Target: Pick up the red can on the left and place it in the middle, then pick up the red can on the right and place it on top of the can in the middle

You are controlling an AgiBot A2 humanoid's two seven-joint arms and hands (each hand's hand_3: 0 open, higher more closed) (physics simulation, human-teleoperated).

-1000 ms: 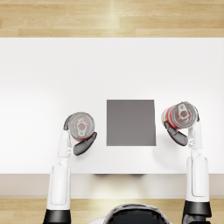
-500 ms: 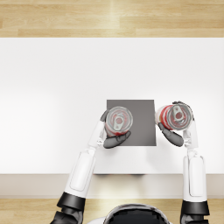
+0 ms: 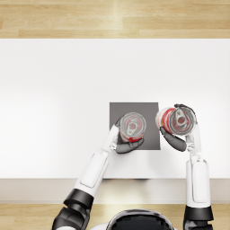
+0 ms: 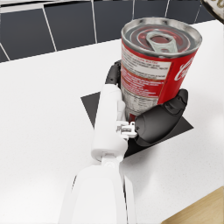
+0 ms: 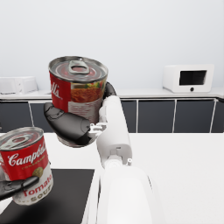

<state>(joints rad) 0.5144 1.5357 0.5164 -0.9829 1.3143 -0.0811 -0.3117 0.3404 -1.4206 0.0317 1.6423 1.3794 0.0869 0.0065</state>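
Observation:
One red can [image 3: 132, 126] [image 4: 153, 70] [image 5: 25, 164] stands upright over the dark square mat [image 3: 150, 112] [image 4: 96, 107] [image 5: 61, 197] in the table's middle, and my left hand [image 3: 127, 143] [image 4: 153, 120] wraps its lower side. The other red can [image 3: 175, 120] [image 5: 78, 87] is lifted and slightly tilted at the mat's right edge, gripped by my right hand [image 3: 176, 140] [image 5: 70, 124]. In the right wrist view this second can hangs higher than the first, with a gap between them. Whether the first can's base touches the mat is hidden by the fingers.
The white table [image 3: 58, 90] stretches wide to the left and back. Its front edge [image 3: 112, 179] runs just under the forearms. Dark cabinets [image 5: 175, 116] and a microwave [image 5: 188, 78] stand far behind.
My left hand carried its can from the left side rightward onto the mat's middle. My right hand lifted its can and shifted it slightly left toward the mat.

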